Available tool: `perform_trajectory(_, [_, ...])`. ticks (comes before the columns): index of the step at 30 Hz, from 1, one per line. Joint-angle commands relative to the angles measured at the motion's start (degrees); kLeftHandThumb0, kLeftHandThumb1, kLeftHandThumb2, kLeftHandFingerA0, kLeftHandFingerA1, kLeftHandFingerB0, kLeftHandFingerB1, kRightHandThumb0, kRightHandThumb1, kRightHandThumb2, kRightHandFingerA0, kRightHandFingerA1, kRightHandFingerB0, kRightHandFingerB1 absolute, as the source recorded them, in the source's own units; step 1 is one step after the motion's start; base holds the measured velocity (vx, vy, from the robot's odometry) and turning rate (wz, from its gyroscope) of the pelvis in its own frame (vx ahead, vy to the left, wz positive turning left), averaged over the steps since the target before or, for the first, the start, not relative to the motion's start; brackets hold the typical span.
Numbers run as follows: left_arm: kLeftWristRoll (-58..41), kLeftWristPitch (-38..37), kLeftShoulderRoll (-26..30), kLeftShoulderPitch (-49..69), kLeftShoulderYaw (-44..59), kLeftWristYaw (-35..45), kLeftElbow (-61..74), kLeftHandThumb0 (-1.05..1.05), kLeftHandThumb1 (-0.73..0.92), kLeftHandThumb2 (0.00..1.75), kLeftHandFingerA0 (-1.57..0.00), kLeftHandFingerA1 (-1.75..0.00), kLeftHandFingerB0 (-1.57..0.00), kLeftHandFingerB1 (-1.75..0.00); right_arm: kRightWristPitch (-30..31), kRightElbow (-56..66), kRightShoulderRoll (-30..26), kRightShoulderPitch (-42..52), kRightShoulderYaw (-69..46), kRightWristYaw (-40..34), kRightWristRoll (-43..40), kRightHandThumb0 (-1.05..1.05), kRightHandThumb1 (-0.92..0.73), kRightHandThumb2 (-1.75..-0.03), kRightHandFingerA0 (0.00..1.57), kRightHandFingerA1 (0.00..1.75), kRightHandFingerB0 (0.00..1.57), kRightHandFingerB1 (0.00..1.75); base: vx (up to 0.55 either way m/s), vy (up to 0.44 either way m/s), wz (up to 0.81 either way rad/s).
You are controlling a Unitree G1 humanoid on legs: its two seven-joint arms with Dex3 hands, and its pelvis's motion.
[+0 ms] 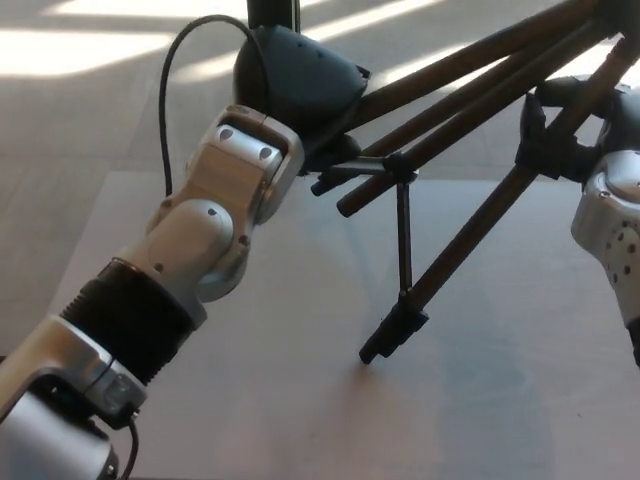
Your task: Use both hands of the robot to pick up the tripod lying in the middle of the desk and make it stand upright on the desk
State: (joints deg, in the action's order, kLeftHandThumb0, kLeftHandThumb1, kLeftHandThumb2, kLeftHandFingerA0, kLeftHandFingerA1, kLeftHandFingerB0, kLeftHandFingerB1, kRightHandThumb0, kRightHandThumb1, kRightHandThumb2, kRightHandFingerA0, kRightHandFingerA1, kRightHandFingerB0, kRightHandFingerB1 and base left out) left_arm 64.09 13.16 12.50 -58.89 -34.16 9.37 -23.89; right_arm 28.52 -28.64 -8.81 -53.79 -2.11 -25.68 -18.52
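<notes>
Head view: my left hand [300,90] wraps a tripod [450,110] leg near its foot end, left of centre, fingers gripping there, though my wrist hides most of them. My right hand [565,135] is at the far right, its fingers gripping one leg partway along. The tripod hangs tilted above the desk [300,400], its legs converging up to the right. One leg slants down toward me, its foot [385,335] touching or just above the desk. A black cable [170,100] loops beside my left wrist.
</notes>
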Motion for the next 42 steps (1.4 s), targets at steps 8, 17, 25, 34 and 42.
perform_trajectory(8, [-4.25,5.57,-3.61,14.7,2.92,-1.36,4.16,-0.34,0.58,0.57,-0.86,-1.29,-0.8,-0.89,-2.32,2.23,-1.33,-7.1,5.57,8.01,9.43,-0.26,-0.38,-1.29,1.03,1.69,0.92,1.46,0.0,0.0,0.0])
perform_trajectory(17, [-5.69,8.49,-7.32,22.65,3.85,-3.89,7.1,-0.33,0.85,0.71,-0.85,-1.59,-0.72,-1.32,-3.94,2.29,0.42,-8.23,9.23,13.41,11.52,-0.37,-0.51,-1.04,1.05,1.64,0.91,1.41,0.0,0.0,0.0])
perform_trajectory(25, [-4.56,9.73,-5.75,22.33,3.01,-1.5,8.0,-0.34,0.81,0.69,-0.77,-1.56,-0.67,-1.06,-3.36,1.32,-1.48,-12.05,19.57,14.89,22.9,-0.29,-0.65,-0.9,0.88,1.69,0.81,1.13,0.0,0.0,0.0])
perform_trajectory(34, [-4.54,9.05,-4.29,24.97,2.14,-4.56,8.43,-0.27,0.67,0.76,-0.83,-1.48,-0.74,-1.06,-4.27,2.44,-4.82,-13.84,22.71,19.32,25.84,-0.28,-0.55,-1.07,0.91,1.67,0.84,1.23,0.0,0.0,0.0])
perform_trajectory(42, [-3.48,10.14,-3.15,26.53,0.39,-5.4,8.53,-0.28,0.67,0.7,-0.82,-1.64,-0.72,-1.21,-5.82,3.7,-5.46,-13.0,23.55,17.8,30.79,-0.21,-0.49,-1.07,0.92,1.74,0.85,1.15,0.0,0.0,0.0])
